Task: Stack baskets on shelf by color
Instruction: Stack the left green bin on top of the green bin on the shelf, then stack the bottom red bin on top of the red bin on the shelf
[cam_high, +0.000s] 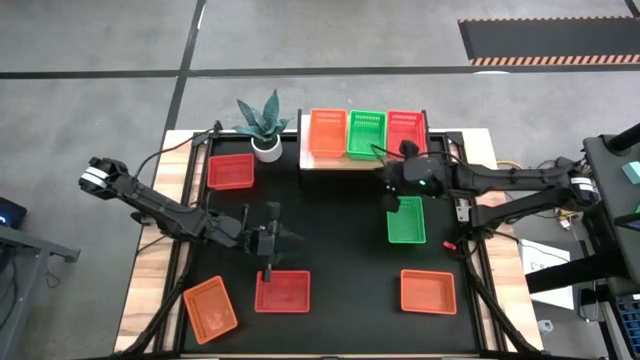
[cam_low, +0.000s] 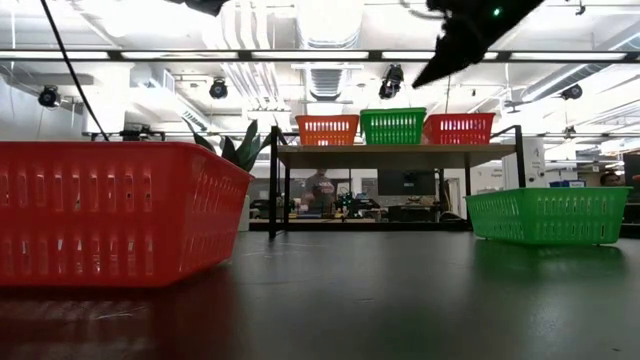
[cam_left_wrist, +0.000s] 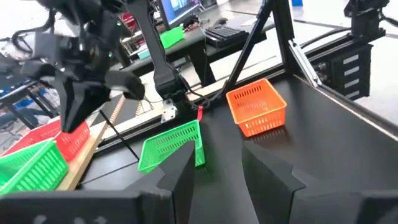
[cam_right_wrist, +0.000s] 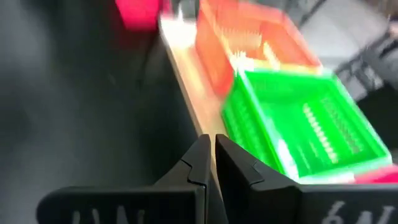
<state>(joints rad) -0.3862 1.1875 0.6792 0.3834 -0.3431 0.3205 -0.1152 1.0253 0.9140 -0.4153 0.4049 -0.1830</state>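
While three baskets, orange (cam_high: 328, 132), green (cam_high: 366, 133) and red (cam_high: 405, 130), are lined up on the shelf (cam_high: 330, 163) as bases for colour piles, the right gripper (cam_high: 392, 182) is held at the shelf's front edge, fingers pressed together and empty. A loose green basket (cam_high: 406, 220) is left just in front of it on the bench (cam_high: 340, 230). The left gripper (cam_high: 268, 262), fingers spread, is hung just behind a red basket (cam_high: 282, 292), probably for the next pick.

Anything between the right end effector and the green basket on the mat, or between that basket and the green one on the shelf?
Nothing visible. The right end effector, fingers together, hangs over the shelf's front edge, just behind the loose green basket. Only bare mat lies between that basket and the shelf, where the green basket sits in the middle with its top uncovered.
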